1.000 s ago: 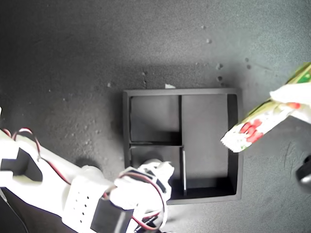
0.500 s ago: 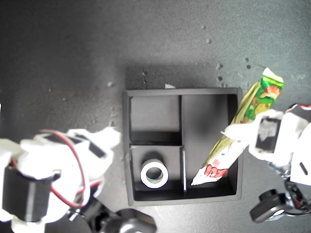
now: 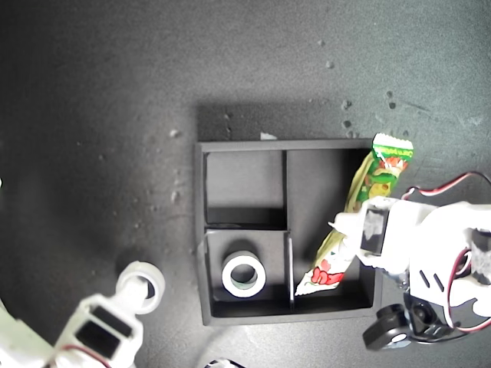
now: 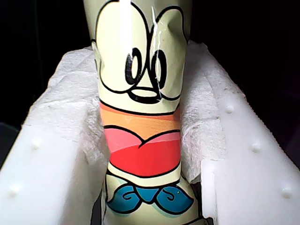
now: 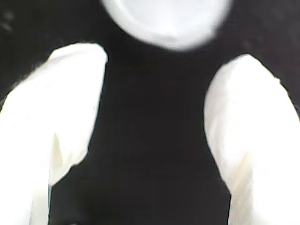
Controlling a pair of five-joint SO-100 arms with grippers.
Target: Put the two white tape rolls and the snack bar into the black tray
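The black tray (image 3: 201,230) is sitting at the exterior view's centre. One white tape roll (image 3: 244,276) is lying in its lower small compartment. My first gripper (image 3: 353,238) is gripping the snack bar (image 3: 360,207), which is slanting over the long compartment. A second white tape roll (image 3: 142,284) is lying outside the tray at the lower left of the frame.

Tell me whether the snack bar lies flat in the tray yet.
Not yet. The snack bar slants across the tray's long compartment, one end past the rim, gripped by my first end effector.
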